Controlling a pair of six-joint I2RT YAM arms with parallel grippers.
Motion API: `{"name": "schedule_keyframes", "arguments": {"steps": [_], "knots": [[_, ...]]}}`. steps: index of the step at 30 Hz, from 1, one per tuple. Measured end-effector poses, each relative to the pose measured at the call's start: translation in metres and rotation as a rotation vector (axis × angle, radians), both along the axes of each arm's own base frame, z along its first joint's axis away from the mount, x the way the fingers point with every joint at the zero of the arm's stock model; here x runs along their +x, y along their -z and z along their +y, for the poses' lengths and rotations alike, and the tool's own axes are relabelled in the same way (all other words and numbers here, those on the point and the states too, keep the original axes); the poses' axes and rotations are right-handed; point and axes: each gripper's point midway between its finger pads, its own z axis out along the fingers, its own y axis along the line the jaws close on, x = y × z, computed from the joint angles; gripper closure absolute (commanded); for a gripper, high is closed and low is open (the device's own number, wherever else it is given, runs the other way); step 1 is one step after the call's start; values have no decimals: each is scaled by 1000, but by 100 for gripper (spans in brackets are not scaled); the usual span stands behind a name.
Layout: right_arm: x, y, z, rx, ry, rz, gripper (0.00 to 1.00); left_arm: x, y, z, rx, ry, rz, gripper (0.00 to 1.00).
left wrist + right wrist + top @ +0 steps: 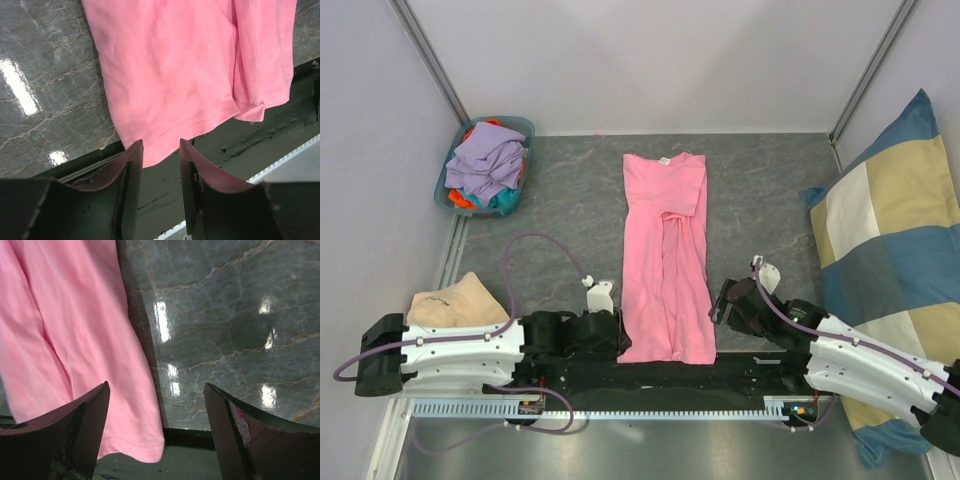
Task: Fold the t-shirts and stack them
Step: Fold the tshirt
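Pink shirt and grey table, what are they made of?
The pink shirt looks like soft, matte knit cotton: it creases and has a stitched hem. The table looks like polished grey stone, or a stone-look laminate: pale veins and shiny light glare.

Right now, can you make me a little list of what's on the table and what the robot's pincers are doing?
Pink t-shirt: lying flat in the middle, folded into a long strip, collar at the far end
Other t-shirts: lavender, teal and orange, heaped in the teal basket, far left corner
Left pincer: open, at the pink shirt's near left corner
Right pincer: open wide, beside its near right corner
Cushion: checked blue and cream, at the right edge
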Motion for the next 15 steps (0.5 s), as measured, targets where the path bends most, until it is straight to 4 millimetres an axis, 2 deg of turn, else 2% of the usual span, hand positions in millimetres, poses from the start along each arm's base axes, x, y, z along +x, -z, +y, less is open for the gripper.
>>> {"name": "schedule_keyframes", "arguments": {"steps": [10,15], "knots": [[-51,29,41,-64,-126,3,14,-3,11,6,17,5,6,57],[-57,31,49,-84,-96,-41,18,-4,13,8,14,7,6,57]]}}
